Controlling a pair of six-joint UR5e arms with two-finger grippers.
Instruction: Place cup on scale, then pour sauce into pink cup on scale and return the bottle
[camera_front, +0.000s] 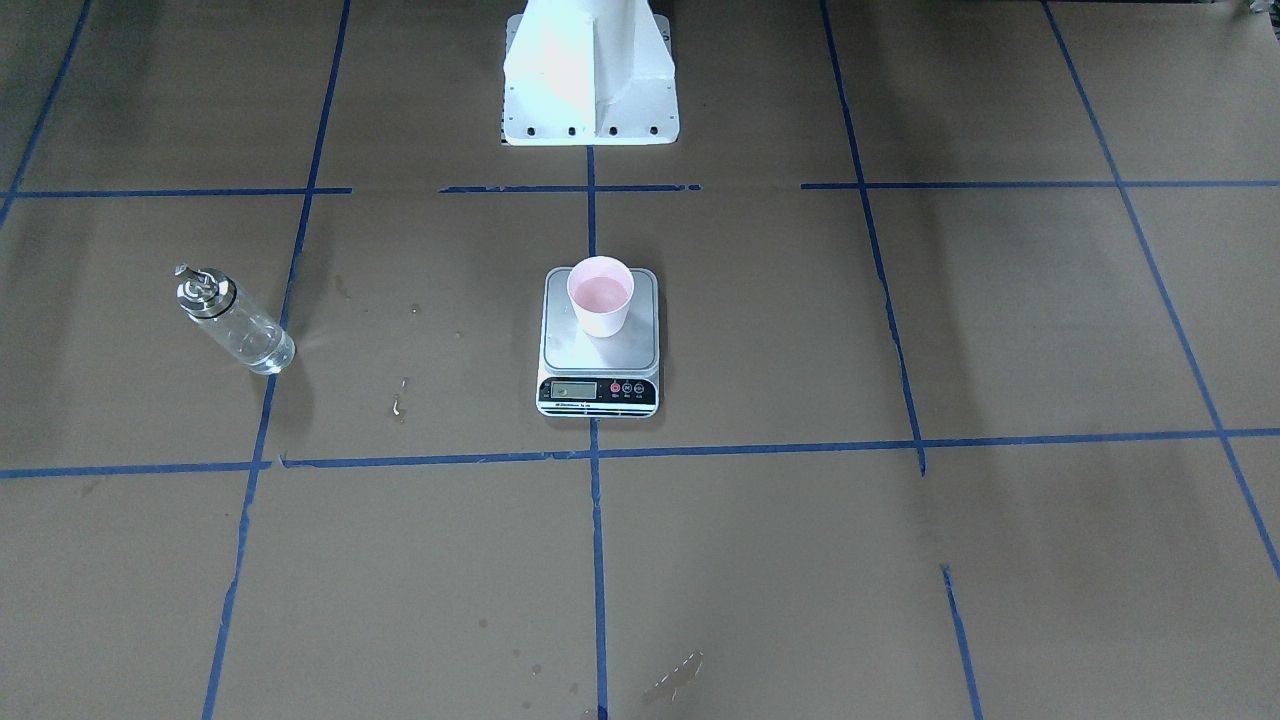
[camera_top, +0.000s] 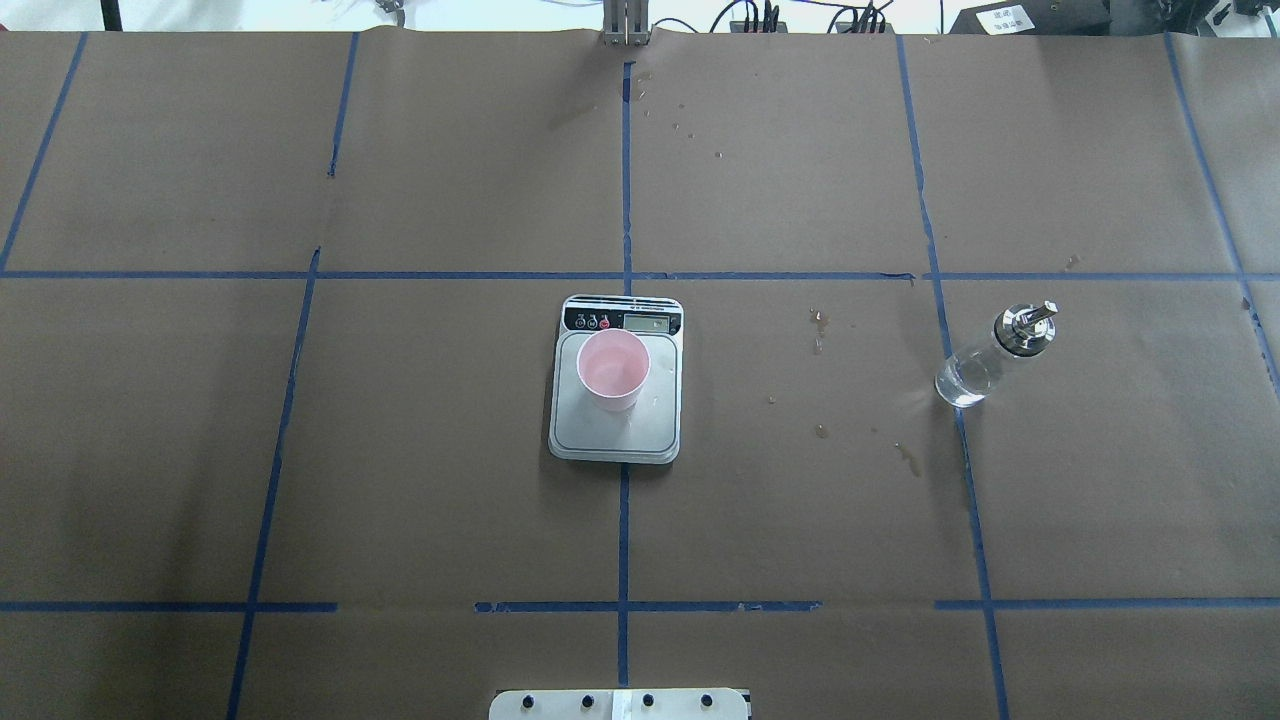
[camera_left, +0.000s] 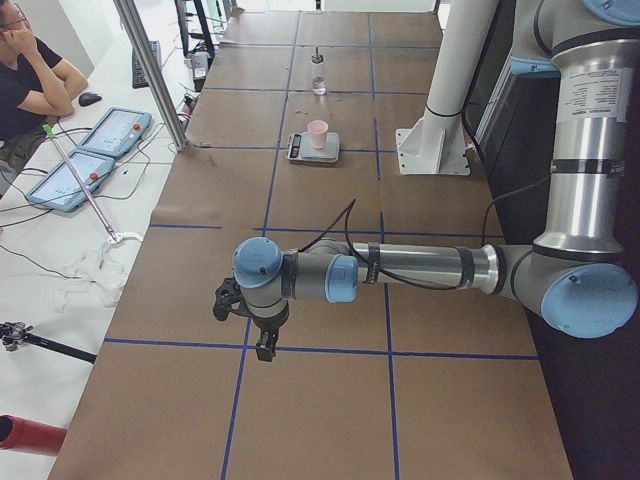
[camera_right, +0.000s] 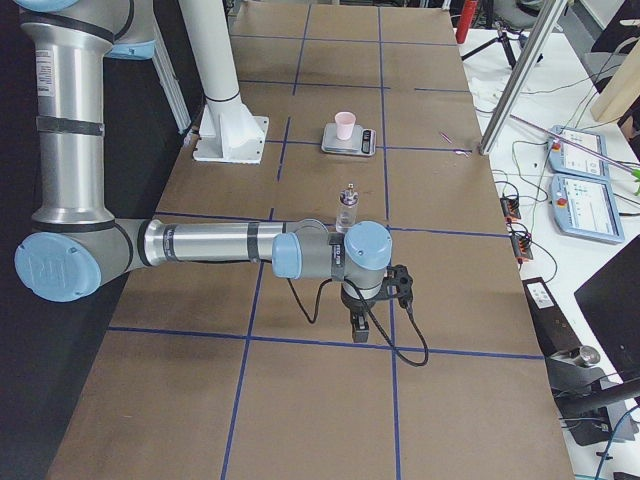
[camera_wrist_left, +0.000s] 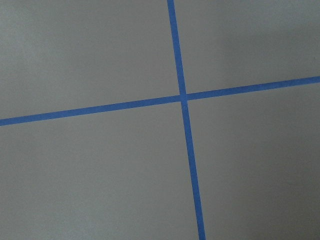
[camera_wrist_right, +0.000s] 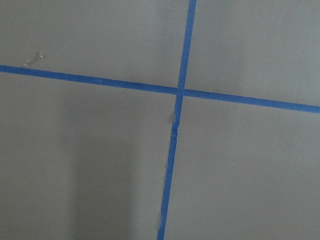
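The pale pink cup (camera_front: 600, 297) stands upright on the scale (camera_front: 598, 362) at the table's middle; in the overhead view the cup (camera_top: 613, 368) sits on the platform of the scale (camera_top: 615, 438). The clear glass bottle (camera_front: 232, 322) with a metal spout stands alone on the robot's right side (camera_top: 990, 362), with clear liquid in it. Both arms are pulled back to the table's ends. My left gripper (camera_left: 262, 345) and my right gripper (camera_right: 358, 325) show only in the side views, pointing down over the paper; I cannot tell whether they are open or shut. Both wrist views show only brown paper and blue tape.
The white robot base (camera_front: 590, 75) stands behind the scale. Small wet stains (camera_top: 820, 330) mark the paper between scale and bottle. A seated operator (camera_left: 25, 70) and tablets (camera_left: 95, 150) are beside the table's far edge.
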